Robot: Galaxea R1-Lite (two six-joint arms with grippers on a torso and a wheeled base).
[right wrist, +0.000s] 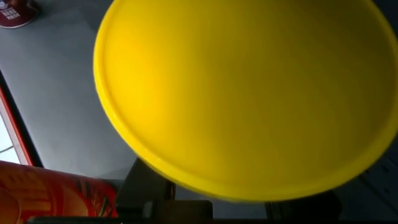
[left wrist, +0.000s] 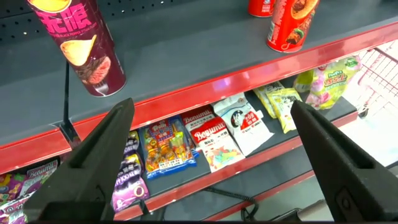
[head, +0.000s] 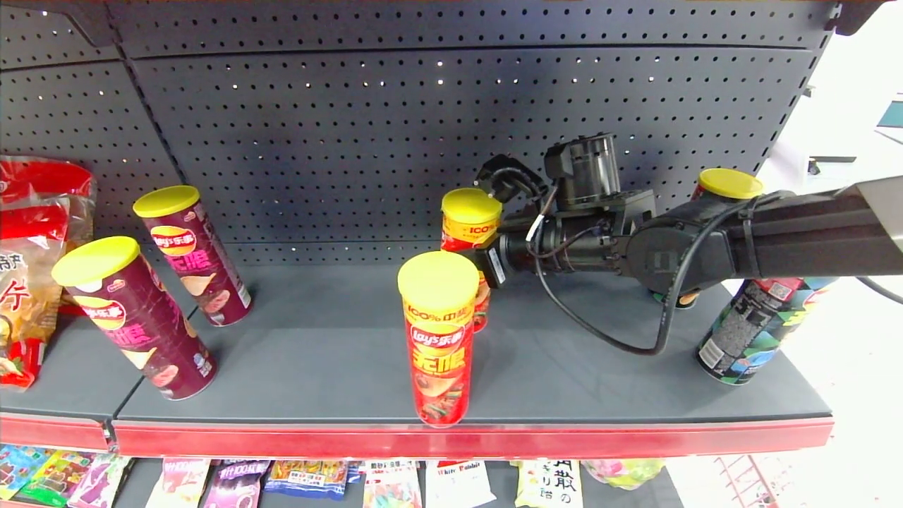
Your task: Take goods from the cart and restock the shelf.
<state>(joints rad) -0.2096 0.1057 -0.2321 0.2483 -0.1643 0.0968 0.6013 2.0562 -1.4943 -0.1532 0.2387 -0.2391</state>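
At the centre of the head view, just behind a matching front can on the smooth grey shelf, the right tool was at an upright red cylindrical can with a round yellow lid; the left tool had its dark tapered fingers spread wide.

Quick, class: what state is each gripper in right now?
Left gripper: open, empty.
Right gripper: at the rear red chip can; open or shut cannot be told.
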